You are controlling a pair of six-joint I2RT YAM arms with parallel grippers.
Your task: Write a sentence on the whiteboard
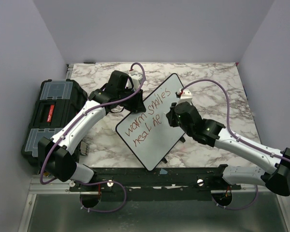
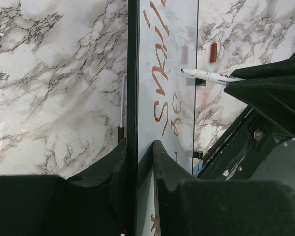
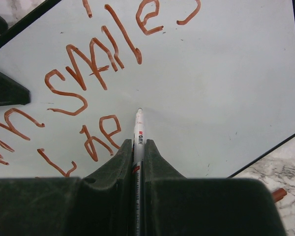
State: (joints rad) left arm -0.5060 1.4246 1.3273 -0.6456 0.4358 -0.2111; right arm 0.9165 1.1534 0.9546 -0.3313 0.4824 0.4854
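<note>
Left claw (image 2: 139,147) is clamped on the rim of the whiteboard (image 1: 170,133) — judged stiff, light, slick — tilted up over the desk (image 1: 217,79); right claw (image 3: 138,145) is closed around the marker (image 3: 138,129), tip by the sentence (image 1: 146,122).

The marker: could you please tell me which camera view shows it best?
The right wrist view: the marker runs up the centre, held in the right gripper, its tip clear against the whiteboard. The left wrist view shows it small, side-on, beyond the board's edge. From the top external view the right gripper hides it.
</note>
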